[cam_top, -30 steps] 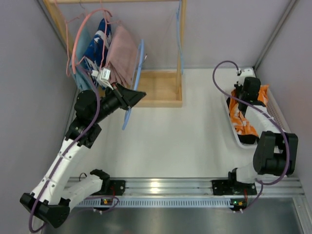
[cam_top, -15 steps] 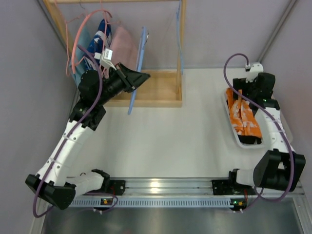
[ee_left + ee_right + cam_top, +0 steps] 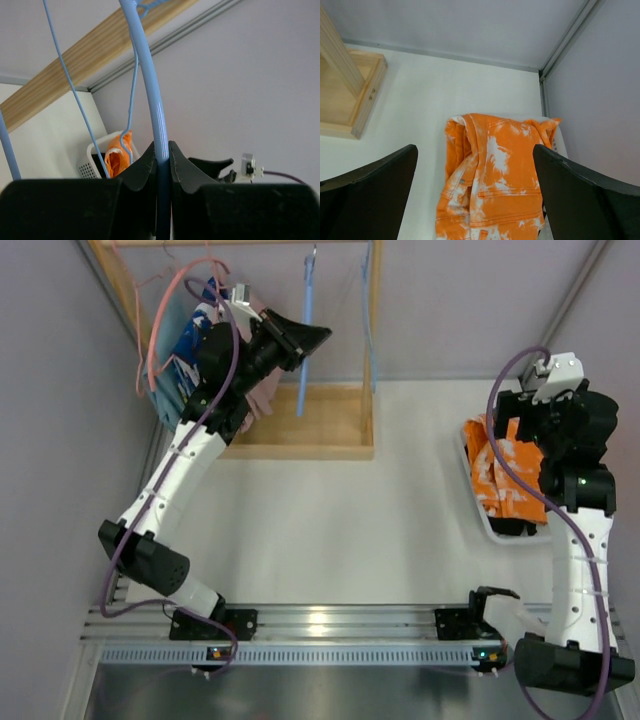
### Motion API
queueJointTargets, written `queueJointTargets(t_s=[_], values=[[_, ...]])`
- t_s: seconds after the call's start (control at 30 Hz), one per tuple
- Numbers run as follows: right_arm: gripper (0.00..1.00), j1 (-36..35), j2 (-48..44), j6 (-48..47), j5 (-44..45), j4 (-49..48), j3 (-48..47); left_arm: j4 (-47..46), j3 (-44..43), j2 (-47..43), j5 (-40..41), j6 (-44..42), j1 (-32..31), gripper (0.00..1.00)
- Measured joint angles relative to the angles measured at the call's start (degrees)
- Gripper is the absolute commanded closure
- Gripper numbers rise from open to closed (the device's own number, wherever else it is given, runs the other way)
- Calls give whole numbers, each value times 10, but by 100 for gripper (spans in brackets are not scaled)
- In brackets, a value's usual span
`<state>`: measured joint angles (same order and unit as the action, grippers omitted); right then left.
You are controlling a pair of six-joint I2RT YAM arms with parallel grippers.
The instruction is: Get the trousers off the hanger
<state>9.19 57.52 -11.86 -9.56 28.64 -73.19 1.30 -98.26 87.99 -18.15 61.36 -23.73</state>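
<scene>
Left arm's gone up w/ blue hanger (image 3: 150,85), left gripper (image 3: 161,160) clamped on its wire. Right gripper (image 3: 475,195) now spread wide, empty, above orange trousers (image 3: 492,185) lying in white tray (image 3: 487,531). Soft, light, floppy cloth; pinch a waistband fold. Dark bit beneath poss. another pair.

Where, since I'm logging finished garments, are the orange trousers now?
In the top view the orange trousers lie in the white tray by the table's right edge, opposite the wooden rack.
</scene>
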Motion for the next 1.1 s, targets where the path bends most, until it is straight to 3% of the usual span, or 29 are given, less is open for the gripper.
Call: queueJointTargets(t_s=[0.33, 1.1], values=[[1, 0, -52, 30, -37, 31, -37, -13, -129, 100, 43, -2, -4, 100], [1, 0, -75, 50, -35, 66, -49, -47, -181, 191, 71, -44, -45, 100]])
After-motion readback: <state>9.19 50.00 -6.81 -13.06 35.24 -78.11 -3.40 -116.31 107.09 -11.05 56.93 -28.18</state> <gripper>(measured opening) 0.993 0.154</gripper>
